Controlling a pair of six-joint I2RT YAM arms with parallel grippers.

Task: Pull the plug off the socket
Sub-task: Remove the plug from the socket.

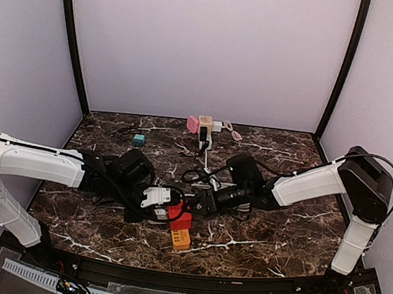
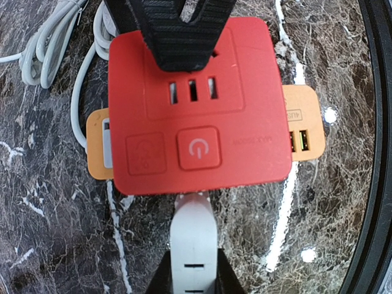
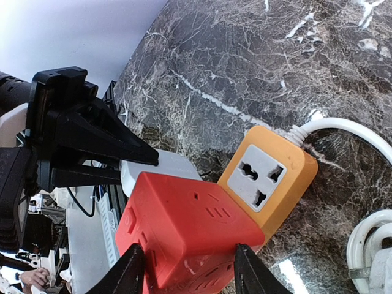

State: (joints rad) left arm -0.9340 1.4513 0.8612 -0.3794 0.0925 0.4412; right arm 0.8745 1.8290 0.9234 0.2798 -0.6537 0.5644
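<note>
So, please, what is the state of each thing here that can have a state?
red plug: seated on the orange socket, not yet pulled off.
orange socket: carries the red plug, one outlet free.
left gripper: shut on a white plug.
right gripper: closed on the red plug, one finger on each side.

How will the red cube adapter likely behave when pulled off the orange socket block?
The red cube adapter looks like rigid moulded plastic, so it probably won't flex when squeezed. Its smooth faces may slip in a grip. The orange socket block beneath it looks small and light, so it would likely lift along unless held down.
</note>
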